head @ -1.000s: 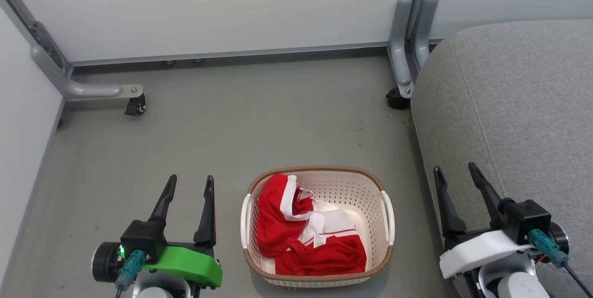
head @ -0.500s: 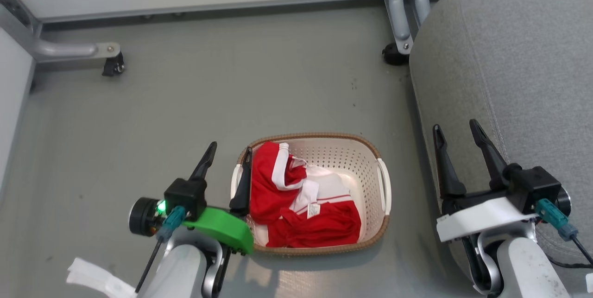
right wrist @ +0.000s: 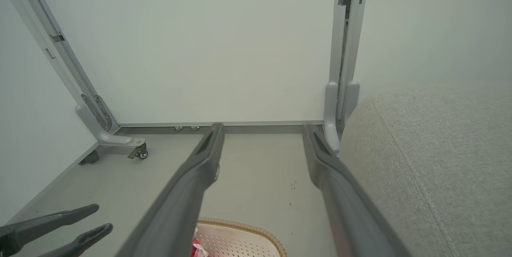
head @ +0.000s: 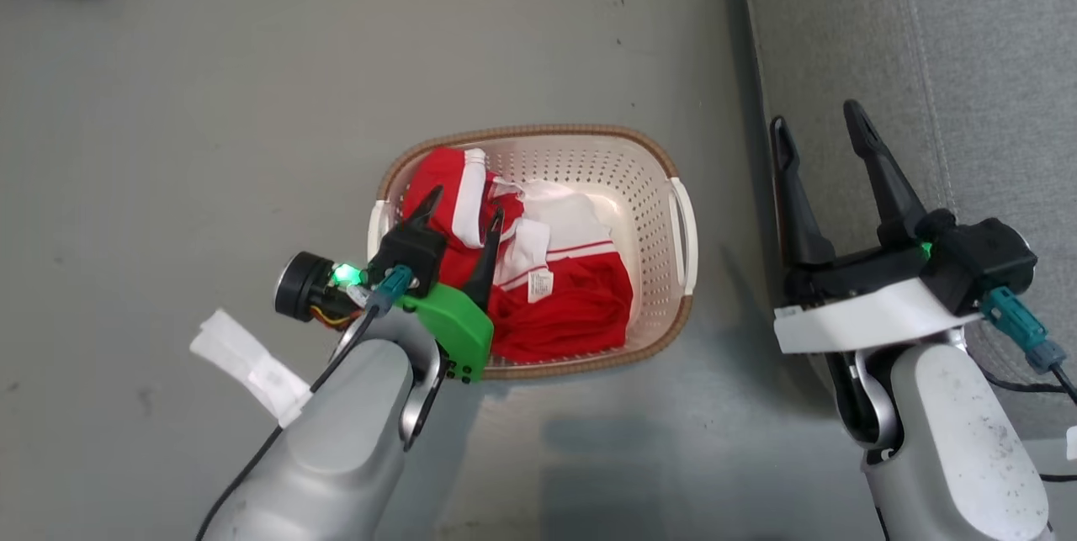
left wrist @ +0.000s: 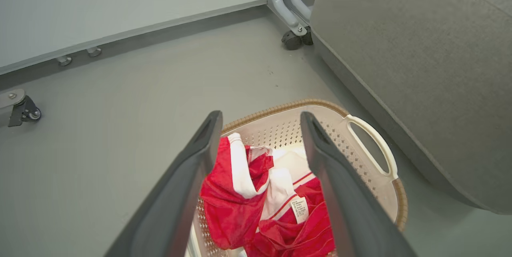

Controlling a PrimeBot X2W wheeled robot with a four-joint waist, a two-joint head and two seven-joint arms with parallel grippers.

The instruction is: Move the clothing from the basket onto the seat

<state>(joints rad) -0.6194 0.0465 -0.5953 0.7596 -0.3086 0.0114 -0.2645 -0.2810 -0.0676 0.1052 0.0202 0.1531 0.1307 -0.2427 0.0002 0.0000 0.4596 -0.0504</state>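
Hovering over the left edge of the basket [head: 589, 130], L gripper [head: 464, 209] is spread, gripping nothing. Clothing [head: 555, 305] all lies inside (none on the seat [head: 968, 61] yet). R gripper [head: 814, 119] spread, empty. Whole transfer left to do.

The white care tag [left wrist: 299, 209] on the red clothing [left wrist: 226, 209] carries print too small to read.

Plain grey floor [head: 252, 61]; pale partition walls [right wrist: 208, 49] stand on grey metal feet [right wrist: 116, 139] with small black castors [left wrist: 292, 41].
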